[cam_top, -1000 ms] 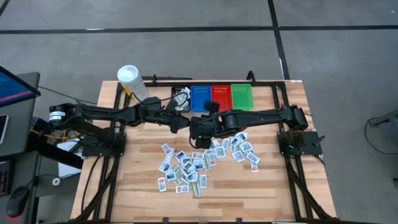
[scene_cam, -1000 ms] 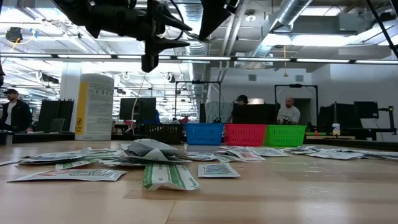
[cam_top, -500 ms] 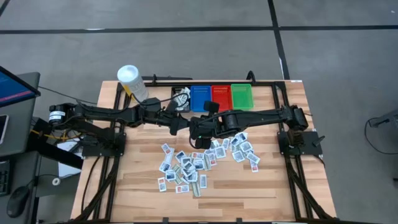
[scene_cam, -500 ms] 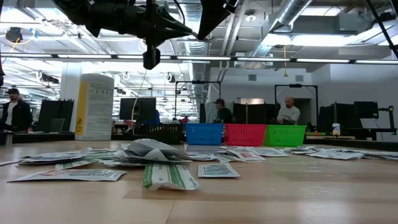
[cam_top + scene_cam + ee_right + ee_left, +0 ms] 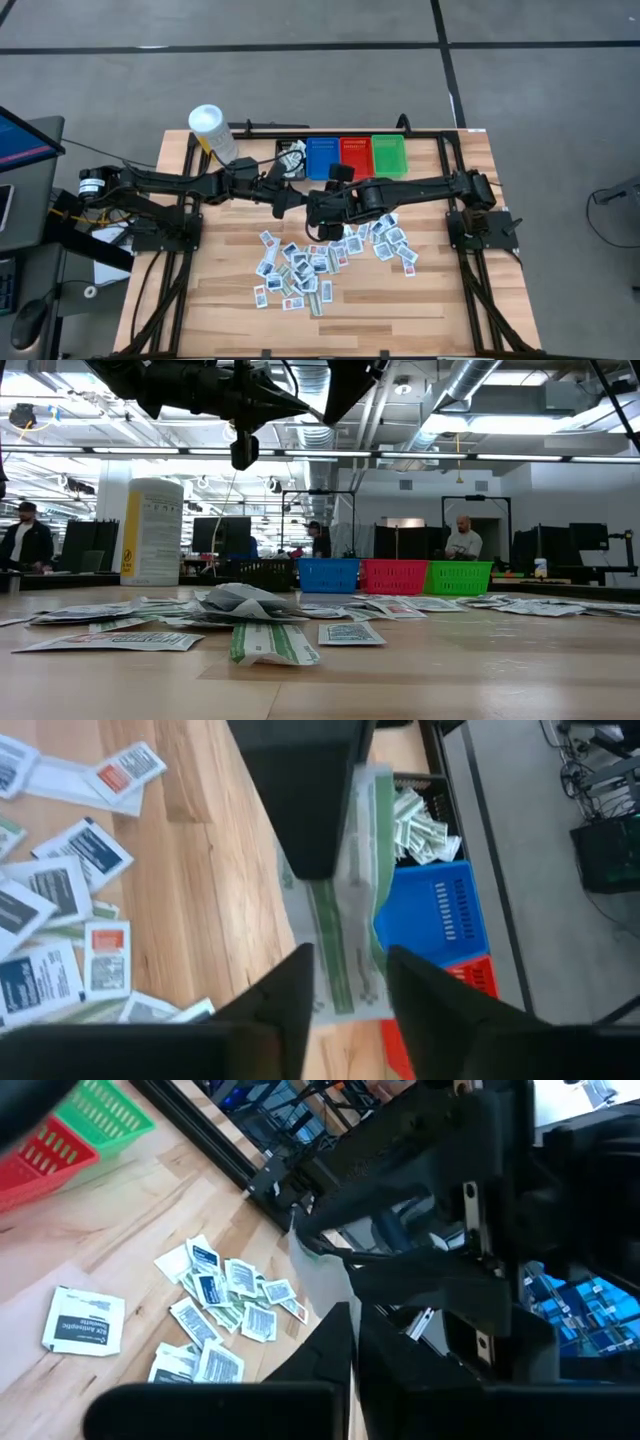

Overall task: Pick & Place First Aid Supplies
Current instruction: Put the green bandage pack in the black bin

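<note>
Above the table's middle, my left gripper (image 5: 296,203) is shut on one first aid packet (image 5: 345,920), pale with a green stripe, also seen in the left wrist view as the packet (image 5: 322,1285). My right gripper (image 5: 350,970) meets it from the right, slanting down. Its fingers are apart, with the packet's other end showing between them. Many more packets (image 5: 320,260) lie flat in a loose pile on the wood below and toward the near edge. My left gripper pinches one end of the packet (image 5: 332,1298) between its two fingers (image 5: 300,800), coming about level from the table's left. The packet is lifted clear of the table, reaching out beyond the fingertips toward my right gripper. My right gripper's fingers (image 5: 290,1010) flank the packet's far end. Whether they touch it cannot be told.
Along the far edge stand a black bin (image 5: 291,155) holding packets, then a blue bin (image 5: 322,157), a red bin (image 5: 355,156) and a green bin (image 5: 388,154). A white tub (image 5: 212,132) stands at the far left. Bare wood lies at the near edge.
</note>
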